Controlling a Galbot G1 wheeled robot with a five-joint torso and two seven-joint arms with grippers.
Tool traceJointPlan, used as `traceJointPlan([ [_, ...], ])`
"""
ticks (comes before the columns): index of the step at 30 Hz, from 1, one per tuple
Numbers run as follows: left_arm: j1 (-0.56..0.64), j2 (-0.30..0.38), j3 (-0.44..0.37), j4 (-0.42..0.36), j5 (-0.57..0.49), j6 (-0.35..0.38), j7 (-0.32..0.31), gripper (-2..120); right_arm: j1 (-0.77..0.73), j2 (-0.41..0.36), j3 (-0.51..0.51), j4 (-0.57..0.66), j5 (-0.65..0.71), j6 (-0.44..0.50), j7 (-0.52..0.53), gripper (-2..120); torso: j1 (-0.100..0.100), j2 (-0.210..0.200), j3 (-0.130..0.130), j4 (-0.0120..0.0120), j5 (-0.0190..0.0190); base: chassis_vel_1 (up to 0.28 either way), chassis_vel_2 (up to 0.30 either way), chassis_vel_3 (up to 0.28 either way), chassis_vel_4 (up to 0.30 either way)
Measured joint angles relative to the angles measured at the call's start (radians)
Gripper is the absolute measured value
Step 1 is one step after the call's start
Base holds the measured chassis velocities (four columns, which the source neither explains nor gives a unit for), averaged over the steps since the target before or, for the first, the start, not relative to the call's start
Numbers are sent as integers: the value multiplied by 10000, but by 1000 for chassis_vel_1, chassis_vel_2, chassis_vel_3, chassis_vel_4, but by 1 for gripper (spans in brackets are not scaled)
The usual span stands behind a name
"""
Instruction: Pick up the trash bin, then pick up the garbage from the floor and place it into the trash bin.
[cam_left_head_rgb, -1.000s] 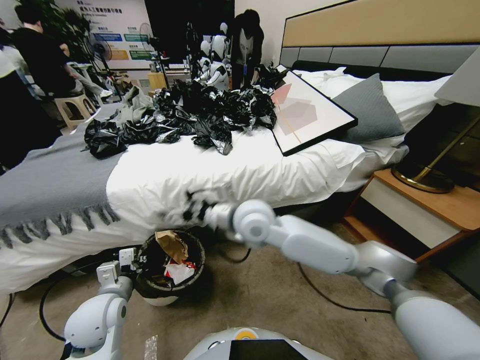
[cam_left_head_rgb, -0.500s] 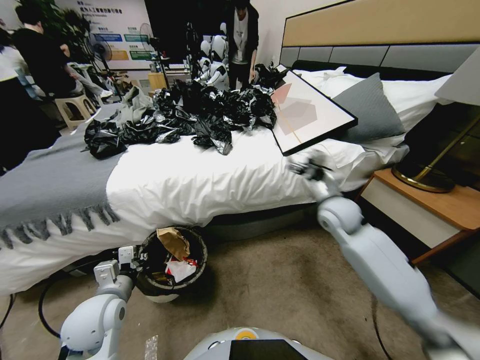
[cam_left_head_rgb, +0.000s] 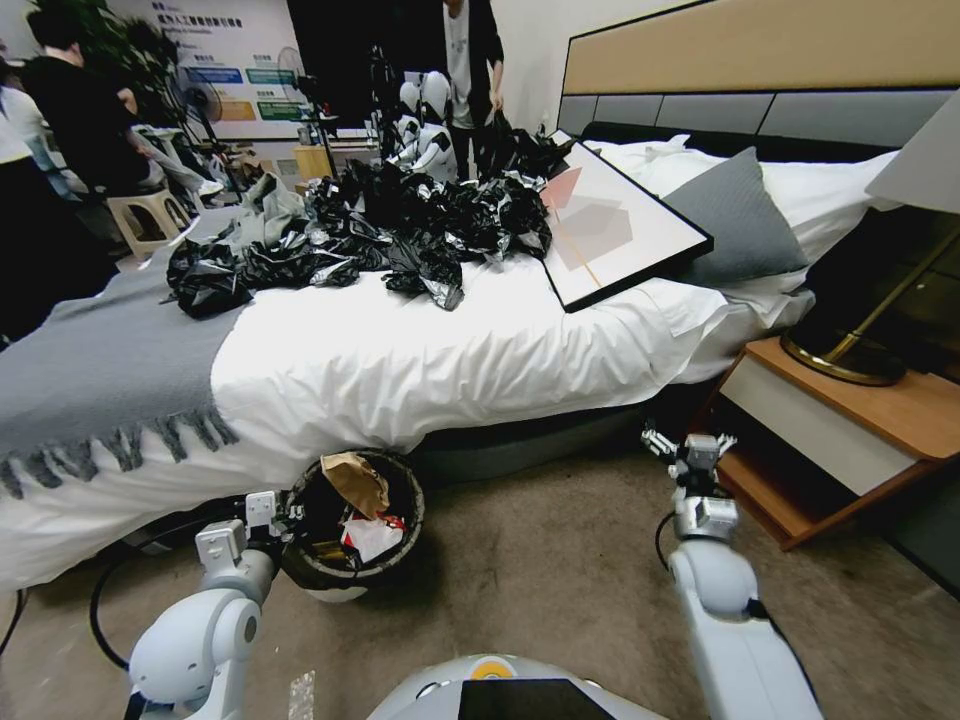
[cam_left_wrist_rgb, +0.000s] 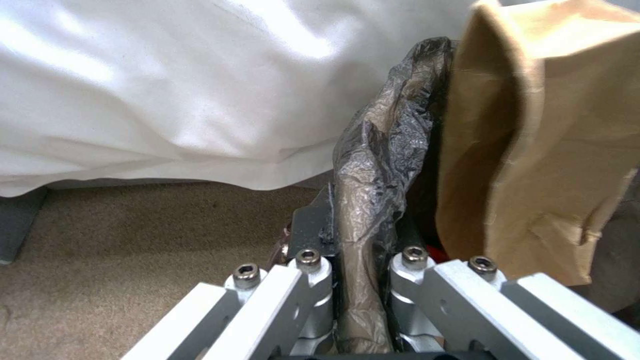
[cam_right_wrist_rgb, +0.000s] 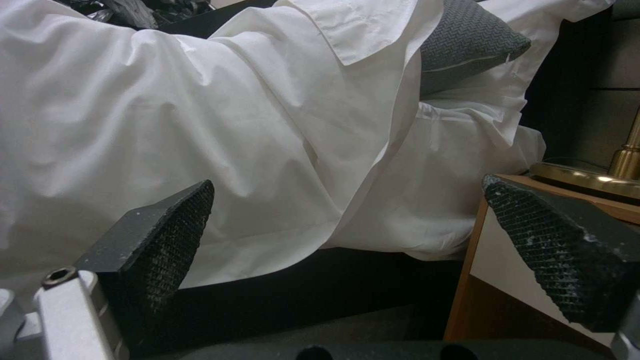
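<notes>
L gripper (cam_left_wrist_rgb: 363, 280) pinches bin (cam_left_head_rgb: 400, 560) rim; R gripper (cam_left_head_rgb: 690, 445) fingers spread, empty, by nightstand (cam_left_head_rgb: 860, 420). Next, prob.: find floor litter.

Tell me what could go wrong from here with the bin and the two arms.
The left gripper pinches just the bagged rim of the trash bin, so the liner may slip. The brown paper bag sticks above the rim and could topple out. The open right gripper hangs close to the nightstand.
</notes>
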Motion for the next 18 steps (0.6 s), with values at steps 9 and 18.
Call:
traceJointPlan([
  [9, 71, 49, -95, -71, -107, 0, -10, 3, 98, 242, -91, -173, 25, -12, 50, 100, 0, 0, 1, -2, 1, 5, 5, 6, 3],
  [18, 175, 195, -136, -95, -239, 0, -31, 3, -13, 524, -112, -306, -17, 80, 64, 100, 1, 0, 1, -1, 1, 65, 64, 67, 64],
])
